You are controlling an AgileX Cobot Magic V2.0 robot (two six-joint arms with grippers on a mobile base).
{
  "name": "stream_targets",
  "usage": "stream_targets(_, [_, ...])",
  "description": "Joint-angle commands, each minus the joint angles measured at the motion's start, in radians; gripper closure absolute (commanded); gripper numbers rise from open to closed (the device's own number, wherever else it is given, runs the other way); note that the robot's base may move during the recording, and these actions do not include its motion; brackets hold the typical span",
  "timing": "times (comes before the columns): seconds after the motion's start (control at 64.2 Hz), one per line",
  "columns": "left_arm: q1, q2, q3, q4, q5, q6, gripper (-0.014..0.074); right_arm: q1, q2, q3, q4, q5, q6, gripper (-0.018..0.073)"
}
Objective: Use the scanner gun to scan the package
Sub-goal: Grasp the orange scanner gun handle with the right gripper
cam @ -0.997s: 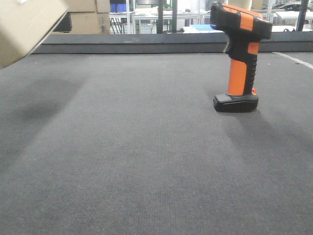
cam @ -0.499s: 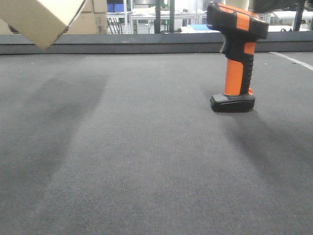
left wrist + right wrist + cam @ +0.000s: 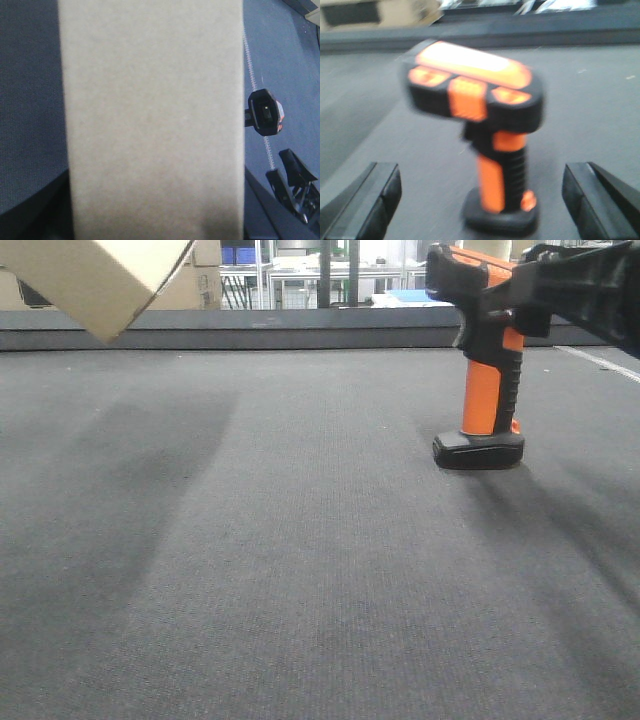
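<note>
The package (image 3: 95, 280), a plain brown box, hangs above the table at the top left. It fills the left wrist view (image 3: 150, 120), where my left gripper (image 3: 157, 215) is shut on it and dark fingers (image 3: 30, 212) show at its sides. No label is visible. The scanner gun (image 3: 485, 370) stands upright on its black base at the right, and appears from the side. My right gripper (image 3: 560, 290) reaches in level with its head. In the right wrist view the scanner gun (image 3: 495, 150) stands just ahead of my open right gripper (image 3: 480, 200), centred between the fingers (image 3: 370, 200).
A raised dark ledge (image 3: 300, 337) runs along the grey mat's far side. Larger cardboard boxes (image 3: 190, 280) and metal shelving stand behind it. A white line (image 3: 600, 362) crosses the mat at the far right.
The package has swung up and to the right at the top left. My right arm has come into the front view from the right, close to the scanner gun's head.
</note>
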Motion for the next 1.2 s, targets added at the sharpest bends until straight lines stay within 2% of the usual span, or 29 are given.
stream_targets(0.0, [-0.006, -0.01, -0.001, -0.034, -0.004, 0.003, 0.0708, 0.005, 0.05, -0.004, 0.024, -0.105, -0.014, 0.0])
stream_targets(0.561, [-0.006, -0.01, -0.001, -0.034, -0.004, 0.003, 0.0708, 0.007, 0.276, -0.159, 0.024, -0.126, -0.014, 0.0])
stream_targets(0.717, [-0.006, -0.01, -0.001, -0.033, -0.004, 0.003, 0.0708, 0.007, 0.312, -0.201, 0.071, -0.141, -0.012, 0.0])
stream_targets(1.184, [-0.006, -0.01, -0.001, -0.009, -0.004, 0.003, 0.0708, 0.007, 0.384, -0.27, 0.102, -0.161, -0.01, 0.0])
